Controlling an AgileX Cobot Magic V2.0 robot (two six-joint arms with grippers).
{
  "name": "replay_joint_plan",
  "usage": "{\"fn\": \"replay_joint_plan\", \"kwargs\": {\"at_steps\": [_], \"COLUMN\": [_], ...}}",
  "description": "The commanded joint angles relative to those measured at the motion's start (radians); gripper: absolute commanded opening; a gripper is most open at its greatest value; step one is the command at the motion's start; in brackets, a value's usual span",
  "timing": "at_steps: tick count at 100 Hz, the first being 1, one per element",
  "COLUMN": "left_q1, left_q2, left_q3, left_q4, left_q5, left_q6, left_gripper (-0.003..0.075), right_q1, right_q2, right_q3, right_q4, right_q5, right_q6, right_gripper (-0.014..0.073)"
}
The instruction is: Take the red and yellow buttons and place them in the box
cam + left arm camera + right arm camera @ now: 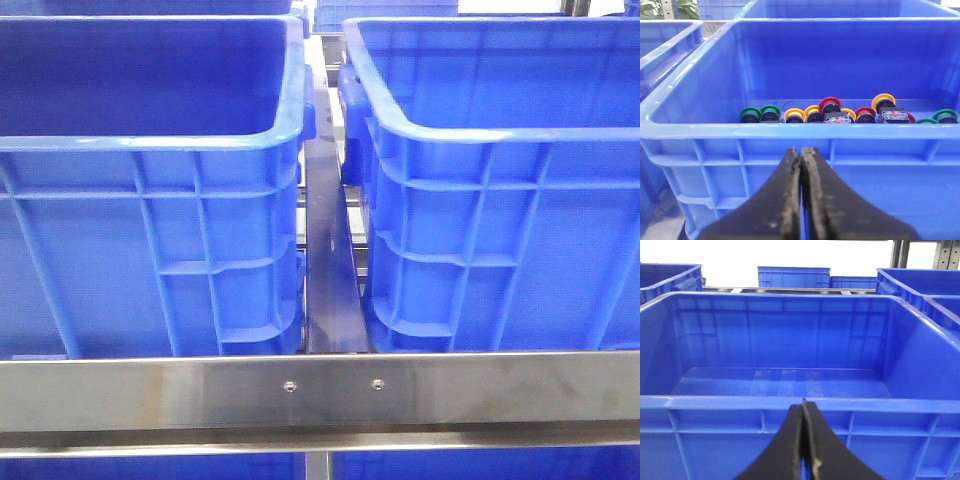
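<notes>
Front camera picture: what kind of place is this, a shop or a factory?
Probably a factory or warehouse sorting station. Big blue plastic crates sit side by side behind a steel rail, more crates are stacked behind them, and one crate holds a pile of coloured push buttons, the kind used on machines.

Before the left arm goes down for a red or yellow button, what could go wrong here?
1. The buttons lie packed together, green ones mixed with red and yellow, so the left gripper may catch a wrong colour or two at once.
2. Both grippers are shut and sit low before the crate rims; the left one could hit the rim going in.
3. The right gripper faces the empty box; its rim also stands in the way.
</notes>
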Motion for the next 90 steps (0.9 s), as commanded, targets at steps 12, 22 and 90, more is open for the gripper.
{"fn": "replay_joint_plan", "kwargs": {"at_steps": [12, 22, 90], "left_q1": [-0.001, -0.001, -0.001], "left_q2": [-0.031, -0.031, -0.026], "left_q3": [0.054, 0.054, -0.107], "left_q4": [-0.005, -0.005, -0.005], "left_q5": [-0.085, -0.085, -0.027], "left_q6": [-0.011, -0.011, -0.011], "left_gripper": [-0.0020, -0.0020, -0.0020], "right_q1": [0.000, 0.000, 0.000], "right_q2": [-0.023, -0.023, -0.023], "right_q3": [-0.017, -0.017, -0.017], "right_q4": [-0.009, -0.009, -0.009], "right_q5": [-0.074, -0.074, -0.074], "right_q6": [-0.002, -0.002, -0.002], "right_gripper": [-0.0060, -0.0060, -0.0060]}}
